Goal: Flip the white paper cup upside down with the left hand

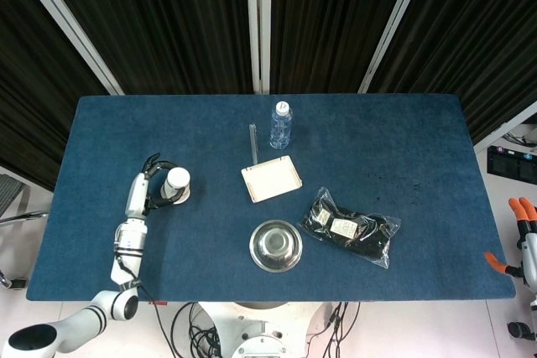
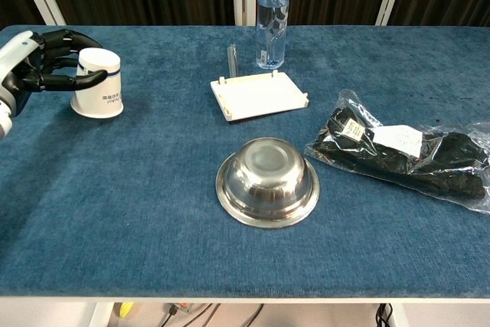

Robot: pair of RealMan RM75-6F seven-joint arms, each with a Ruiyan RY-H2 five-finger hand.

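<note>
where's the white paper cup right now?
The white paper cup stands upside down on the blue table at its left end, left of the cream tray; the left hand holds it.

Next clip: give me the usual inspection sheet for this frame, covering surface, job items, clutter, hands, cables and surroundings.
Surface: blue cloth-covered table, no spills seen.
Job's things: white paper cup upside down, wide rim on the cloth at the table's left side.
Clutter: water bottle upright at the back; thin clear tube beside it; cream tray; steel bowl upside down; bagged black item to the right.
Hands: left hand wrapped around the cup; right hand in view at the far right, orange-tipped.
Cables: black cables hang below the table's front edge.
Surroundings: dark curtain with white poles behind.
</note>
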